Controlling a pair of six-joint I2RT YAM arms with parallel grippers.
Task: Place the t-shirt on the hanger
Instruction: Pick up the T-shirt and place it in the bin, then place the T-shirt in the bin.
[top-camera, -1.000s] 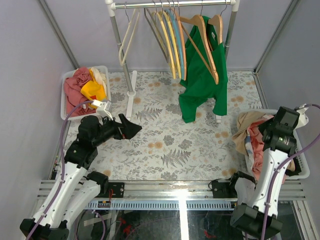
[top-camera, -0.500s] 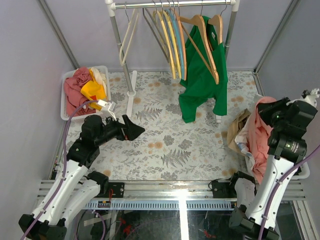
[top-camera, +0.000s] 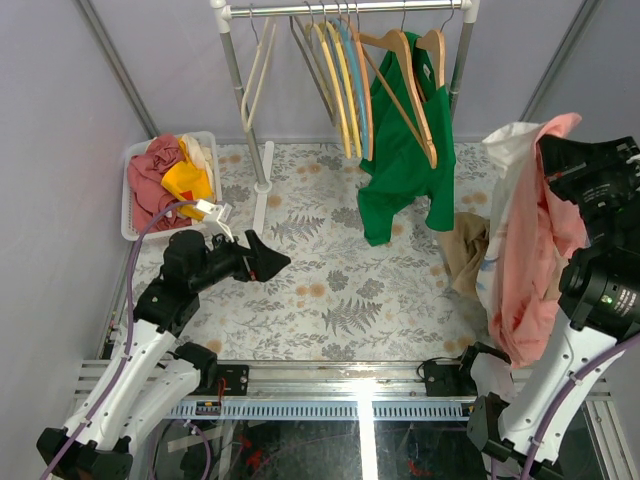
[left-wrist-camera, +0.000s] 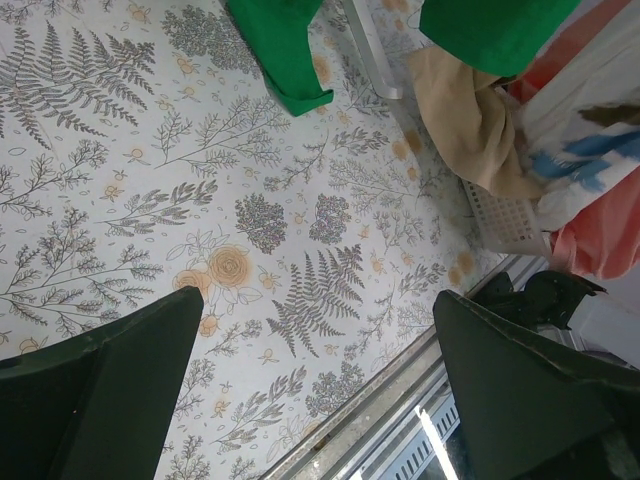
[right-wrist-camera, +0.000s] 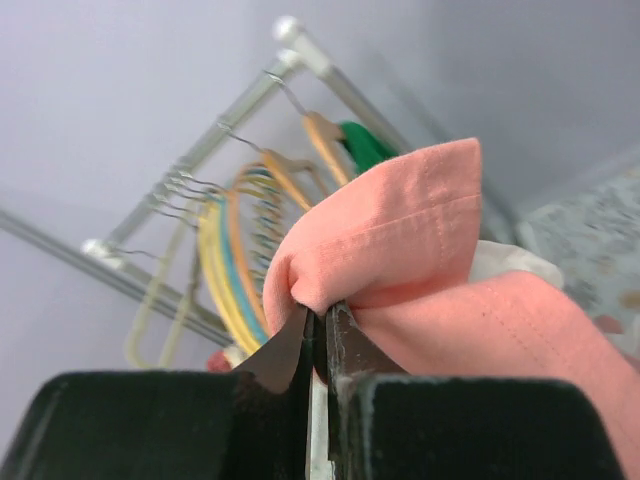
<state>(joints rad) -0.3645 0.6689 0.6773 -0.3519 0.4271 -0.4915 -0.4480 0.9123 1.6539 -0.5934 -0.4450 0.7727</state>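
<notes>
My right gripper (right-wrist-camera: 322, 315) is shut on a fold of the salmon t-shirt (right-wrist-camera: 400, 240) and holds it high at the right side. In the top view the t-shirt (top-camera: 535, 250) hangs down from that raised arm, and the fingers are hidden by cloth. A white patterned cloth (top-camera: 508, 150) hangs with it, and a tan cloth (top-camera: 465, 255) lies over the right basket's rim. Two light-brown wooden hangers (top-camera: 405, 70) hang at the right end of the rail, with the green shirt (top-camera: 400, 160) on them. My left gripper (left-wrist-camera: 316, 295) is open and empty above the floral table; it also shows in the top view (top-camera: 265, 258).
A white basket (top-camera: 135, 160) with red and yellow clothes stands at the back left. The rack's pole (top-camera: 245, 100) and foot stand mid-back, with thin yellow, blue and orange hangers (top-camera: 345, 70) on the rail. The right basket's rim (left-wrist-camera: 500, 210) is by the table's right edge.
My right arm has risen, lifting the salmon t-shirt out of the right basket, with white cloth trailing. My left arm has barely moved.
</notes>
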